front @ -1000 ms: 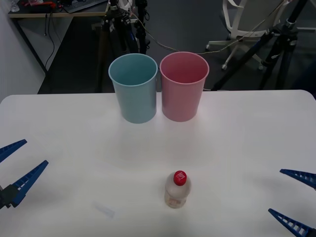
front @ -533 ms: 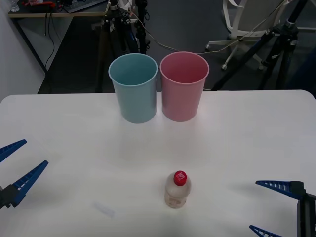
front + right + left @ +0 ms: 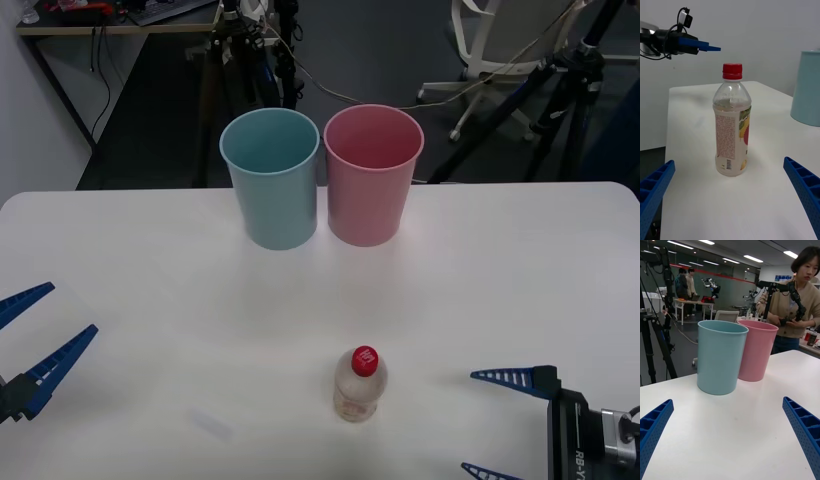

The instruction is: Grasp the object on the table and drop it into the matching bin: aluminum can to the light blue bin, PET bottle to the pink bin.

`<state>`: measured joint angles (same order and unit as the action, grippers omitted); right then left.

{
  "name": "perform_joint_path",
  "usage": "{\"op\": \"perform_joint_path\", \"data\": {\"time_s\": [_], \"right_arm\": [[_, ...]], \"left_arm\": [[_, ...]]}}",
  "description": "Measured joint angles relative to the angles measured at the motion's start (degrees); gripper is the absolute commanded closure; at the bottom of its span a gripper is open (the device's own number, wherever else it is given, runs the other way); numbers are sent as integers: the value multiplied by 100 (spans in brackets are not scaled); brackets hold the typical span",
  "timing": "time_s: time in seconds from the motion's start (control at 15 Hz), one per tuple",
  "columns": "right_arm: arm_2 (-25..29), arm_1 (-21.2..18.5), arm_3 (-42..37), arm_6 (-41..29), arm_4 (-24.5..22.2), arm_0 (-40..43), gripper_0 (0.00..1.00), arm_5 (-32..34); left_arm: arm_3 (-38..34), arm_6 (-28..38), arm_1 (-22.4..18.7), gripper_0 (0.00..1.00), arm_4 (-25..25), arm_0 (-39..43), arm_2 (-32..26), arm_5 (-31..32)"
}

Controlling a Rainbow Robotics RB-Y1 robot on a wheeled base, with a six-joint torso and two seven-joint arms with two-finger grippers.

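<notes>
Right gripper [image 3: 500,424] spread wide, front view: still well to the right of the small clear red-capped plastic bottle [image 3: 358,386], upright on white table [image 3: 150,260], not touching. Wrist view: I see it centred between the fingers. Left gripper [image 3: 40,335] open, idle. Grasp and tall pink bin [image 3: 371,176] drop remain.

Bottle [image 3: 358,385] upright on surface [image 3: 500,270], well in front of pink bin [image 3: 371,176]; blue bin [image 3: 271,178] just left of pink bin.
</notes>
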<state>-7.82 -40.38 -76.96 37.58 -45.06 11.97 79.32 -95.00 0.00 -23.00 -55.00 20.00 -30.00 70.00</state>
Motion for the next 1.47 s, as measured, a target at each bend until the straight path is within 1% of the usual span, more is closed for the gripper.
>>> {"op": "perform_joint_path", "data": {"time_s": [0.13, 0.27, 0.4, 0.53, 0.67, 1.2, 1.47], "right_arm": [[-490, -161, 242, 325, 364, -212, 0, -108], [-881, -285, 277, 570, 676, -339, 0, -421], [-1102, -289, 278, 618, 808, -430, 0, -627], [-1272, -204, 278, 627, 871, -519, 0, -778], [-1309, -30, 274, 643, 807, -571, 0, -936], [-1316, 772, 278, 505, 210, -808, 0, -1403], [-1529, 937, 277, 409, 95, -926, 0, -1597]], "left_arm": [[0, 0, 0, 0, 0, 0, 0, 0], [0, 0, 0, 0, 0, 0, 0, 0], [0, 0, 0, 0, 0, 0, 0, 0], [0, 0, 0, 0, 0, 0, 0, 0], [0, 0, 0, 0, 0, 0, 0, 0], [0, 0, 0, 0, 0, 0, 0, 0], [0, 0, 0, 0, 0, 0, 0, 0]]}}
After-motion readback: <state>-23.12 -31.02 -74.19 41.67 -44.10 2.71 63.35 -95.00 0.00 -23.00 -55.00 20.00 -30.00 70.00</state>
